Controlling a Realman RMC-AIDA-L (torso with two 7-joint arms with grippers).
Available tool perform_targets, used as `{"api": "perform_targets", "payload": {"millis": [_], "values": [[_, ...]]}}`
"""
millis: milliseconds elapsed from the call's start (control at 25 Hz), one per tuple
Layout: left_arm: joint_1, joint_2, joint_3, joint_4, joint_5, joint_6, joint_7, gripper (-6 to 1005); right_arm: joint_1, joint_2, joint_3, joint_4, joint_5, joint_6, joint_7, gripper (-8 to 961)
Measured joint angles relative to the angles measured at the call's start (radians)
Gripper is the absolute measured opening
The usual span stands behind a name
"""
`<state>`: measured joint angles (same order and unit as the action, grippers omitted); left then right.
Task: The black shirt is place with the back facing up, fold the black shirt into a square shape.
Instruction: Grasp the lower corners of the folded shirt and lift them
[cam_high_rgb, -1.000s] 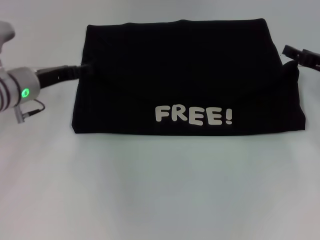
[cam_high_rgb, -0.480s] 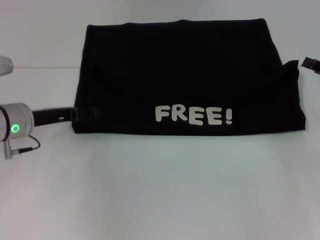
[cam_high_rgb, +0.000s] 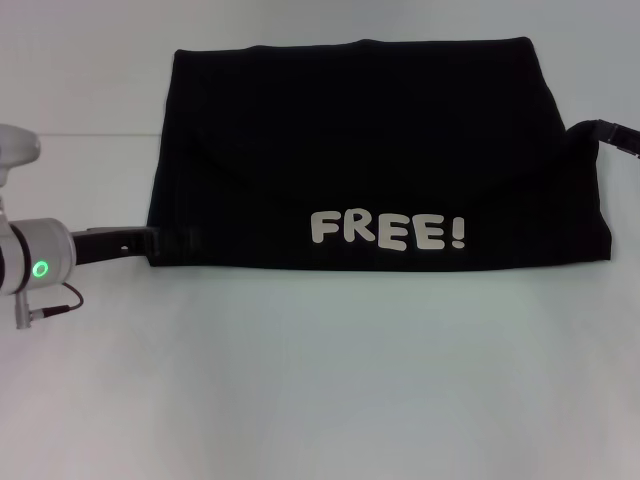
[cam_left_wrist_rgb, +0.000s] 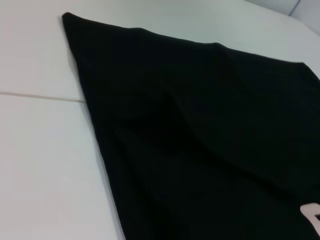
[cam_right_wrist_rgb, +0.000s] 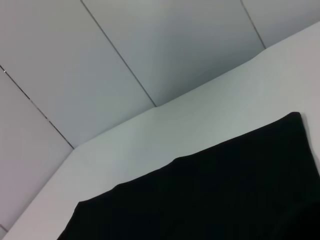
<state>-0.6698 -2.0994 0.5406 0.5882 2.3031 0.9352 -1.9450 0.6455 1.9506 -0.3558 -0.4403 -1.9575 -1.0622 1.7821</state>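
Left pincer (cam_high_rgb: 172, 240) reaches in low from the left edge of the desk (cam_high_rgb: 320, 380), its dark tips against the near left corner of the black shirt (cam_high_rgb: 370, 160). Black on black, the tips merge with the cloth, so I cannot tell whether they are spread, closed, or gripping the hem. Right pincer (cam_high_rgb: 612, 133) shows only as a thin dark piece at the right border of the head view, just beside the shirt's right edge where the cloth bulges outward; most of it is cut off, and its state cannot be told.

The shirt lies in the far middle of the white desk, folded into a wide rectangle, with the white lettering "FREE!" (cam_high_rgb: 387, 231) facing up along its near edge. A faint curved fold line runs across its upper layer. Neither wrist view shows any fingers, only black cloth (cam_left_wrist_rgb: 200, 140) on the white surface, with wall panels (cam_right_wrist_rgb: 125, 60) behind in the right wrist view.
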Motion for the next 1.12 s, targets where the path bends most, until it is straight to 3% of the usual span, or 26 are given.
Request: {"api": "perform_targets", "payload": {"millis": [320, 920, 1120], "values": [[0.001, -0.013, 0.038, -0.007, 0.001, -0.034, 0.072, 771, -0.002, 0.002, -0.006, 0.0, 0.001, 0.008, -0.003, 627], [0.002, -0.014, 0.067, -0.009, 0.012, -0.055, 0.116, 735, -0.005, -0.001, 0.0, 0.0, 0.007, 0.018, -0.009, 628], [0.007, -0.016, 0.066, -0.004, 0.018, -0.063, 0.117, 552, -0.004, -0.004, -0.001, -0.001, 0.008, 0.018, -0.01, 627]]}}
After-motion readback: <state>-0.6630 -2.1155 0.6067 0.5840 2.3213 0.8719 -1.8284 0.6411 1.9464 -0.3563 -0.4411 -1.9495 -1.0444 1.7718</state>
